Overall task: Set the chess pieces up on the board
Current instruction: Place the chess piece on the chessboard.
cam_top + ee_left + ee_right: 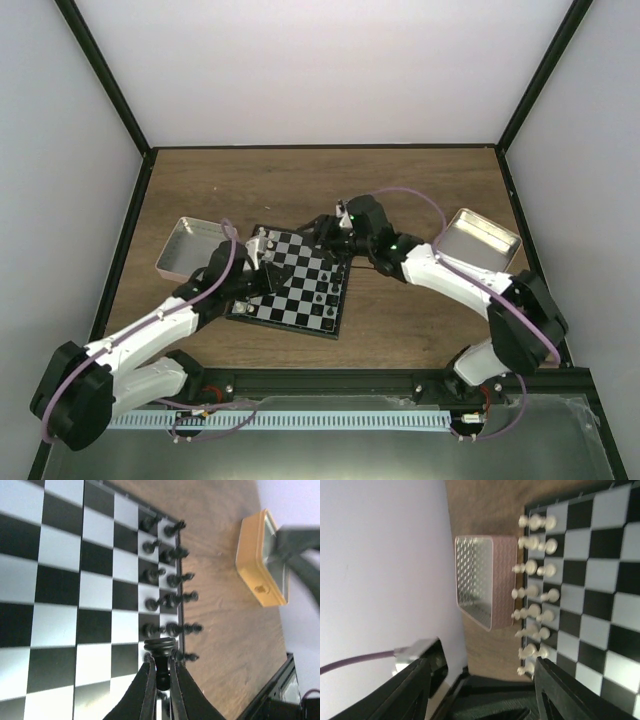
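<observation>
Left gripper [160, 680] was clamped on black piece [160, 647] over board [60, 580], at black rows [172, 580]. Right gripper [482, 672] hung spread wide, empty, near white pieces [535, 595]. Step needed straight descent, centred on 1 square, slow release, no nudging neighbours.

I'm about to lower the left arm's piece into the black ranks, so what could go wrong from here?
1. The left gripper is shut on a black piece right beside tightly packed black pieces; lowering or opening could topple its neighbours.
2. That row lines the edge of the board, so a nudged piece might roll onto the table.
3. The right gripper, open, hangs at the same small board; the arms could clash.
</observation>
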Robot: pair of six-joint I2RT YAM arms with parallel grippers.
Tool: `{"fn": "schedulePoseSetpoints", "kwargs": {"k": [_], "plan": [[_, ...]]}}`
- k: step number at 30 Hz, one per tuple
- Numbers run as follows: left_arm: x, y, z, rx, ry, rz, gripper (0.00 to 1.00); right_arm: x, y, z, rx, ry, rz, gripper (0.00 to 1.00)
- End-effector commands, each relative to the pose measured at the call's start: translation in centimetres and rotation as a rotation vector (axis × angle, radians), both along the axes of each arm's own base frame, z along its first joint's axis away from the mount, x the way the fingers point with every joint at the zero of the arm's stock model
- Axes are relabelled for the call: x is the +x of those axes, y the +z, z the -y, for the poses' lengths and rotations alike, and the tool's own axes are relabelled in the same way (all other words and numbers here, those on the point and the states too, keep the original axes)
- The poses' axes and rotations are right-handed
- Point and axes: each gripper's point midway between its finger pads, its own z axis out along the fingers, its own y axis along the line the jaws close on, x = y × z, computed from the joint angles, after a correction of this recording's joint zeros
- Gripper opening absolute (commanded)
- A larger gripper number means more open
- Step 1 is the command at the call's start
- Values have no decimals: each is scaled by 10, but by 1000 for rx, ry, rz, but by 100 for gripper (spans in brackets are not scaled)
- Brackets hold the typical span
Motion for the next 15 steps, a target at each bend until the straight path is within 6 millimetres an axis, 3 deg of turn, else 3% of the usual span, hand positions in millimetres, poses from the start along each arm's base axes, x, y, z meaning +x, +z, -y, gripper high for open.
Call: {"fn": "schedulePoseSetpoints", "kwargs": {"k": [1,10,15], "plan": [[-36,-23,-2,96,-128,-187,4,16,4,44,-150,-147,142,59],[-81,-54,1,377,-347,-401,4,17,7,123,-421,-361,321,63],[-92,-62,12,501,-446,-455,4,10,1,153,-480,-427,353,66]]}}
